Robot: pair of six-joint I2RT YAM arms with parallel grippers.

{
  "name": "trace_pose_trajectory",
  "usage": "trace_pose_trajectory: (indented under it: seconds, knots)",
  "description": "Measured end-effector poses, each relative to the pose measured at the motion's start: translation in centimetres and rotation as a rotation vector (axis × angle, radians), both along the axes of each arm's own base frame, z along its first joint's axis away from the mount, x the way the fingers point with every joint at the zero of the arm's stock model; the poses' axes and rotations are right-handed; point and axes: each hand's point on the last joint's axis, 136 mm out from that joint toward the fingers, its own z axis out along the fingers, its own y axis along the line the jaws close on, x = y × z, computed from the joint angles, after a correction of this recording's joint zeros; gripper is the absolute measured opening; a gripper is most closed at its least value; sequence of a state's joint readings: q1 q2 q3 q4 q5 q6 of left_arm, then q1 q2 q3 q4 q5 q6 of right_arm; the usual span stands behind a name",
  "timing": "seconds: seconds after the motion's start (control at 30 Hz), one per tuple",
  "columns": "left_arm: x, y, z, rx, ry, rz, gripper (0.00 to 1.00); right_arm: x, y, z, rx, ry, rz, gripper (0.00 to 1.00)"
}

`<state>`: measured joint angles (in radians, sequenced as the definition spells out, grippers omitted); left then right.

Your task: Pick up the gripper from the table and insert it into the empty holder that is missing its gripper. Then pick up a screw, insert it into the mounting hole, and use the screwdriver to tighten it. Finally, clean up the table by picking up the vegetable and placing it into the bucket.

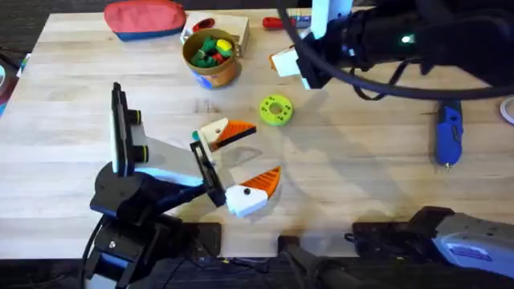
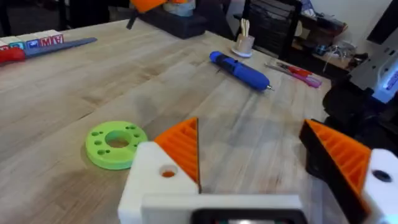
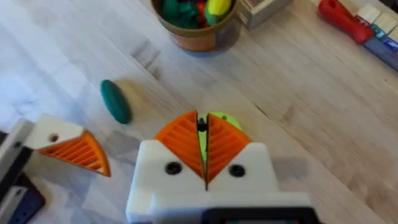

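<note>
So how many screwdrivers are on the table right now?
1. The blue screwdriver lies near the right edge of the table. The red-handled tool at the far edge, beside the box, isn't one. More may be hidden under the arms.

The wooden table point(image 1: 353, 172) carries the green disc point(image 1: 275, 110), blue screwdriver point(image 1: 448, 134), bucket point(image 1: 212, 58) and vegetable point(image 3: 115, 101).

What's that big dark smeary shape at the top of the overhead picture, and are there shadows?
Overhead: the right arm, close under the camera, looks large, dark and blurred, and throws a soft shadow on the table. Left wrist: the green disc has a thin shadow under its near rim.
</note>
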<state>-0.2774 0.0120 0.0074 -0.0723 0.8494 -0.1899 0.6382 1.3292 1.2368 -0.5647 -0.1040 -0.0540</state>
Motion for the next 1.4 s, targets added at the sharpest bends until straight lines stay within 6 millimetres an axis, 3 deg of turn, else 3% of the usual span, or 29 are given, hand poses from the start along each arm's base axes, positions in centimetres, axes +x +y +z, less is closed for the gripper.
trace_pose_trajectory:
  seconds: [0.2,0.33,0.5,0.63,0.87,1.4]
  knots:
    - [0.0,0.0,0.0,0.02,-0.042,-0.002,0.986,-3.1,0.7,2.5,0.014,0.078,0.037,0.003]
    - [0.0,0.0,0.0,0.028,-0.059,-0.003,0.987,-4.9,2.3,4.2,0.042,0.086,0.084,0.003]
    - [0.0,0.0,0.0,0.032,-0.068,-0.004,0.987,-7.6,4.5,4.0,0.045,0.119,0.158,0.003]
    - [0.0,0.0,0.0,0.034,-0.071,-0.004,0.987,-9.1,6.7,2.6,0.029,0.164,0.208,0.003]
    - [0.0,0.0,0.0,0.033,-0.071,-0.004,0.986,-9.4,8.5,-0.5,-0.022,0.237,0.214,0.003]
    - [0.0,0.0,0.0,0.04,-0.085,-0.004,0.986,-9.6,9.4,-0.8,-0.006,0.254,0.207,0.003]
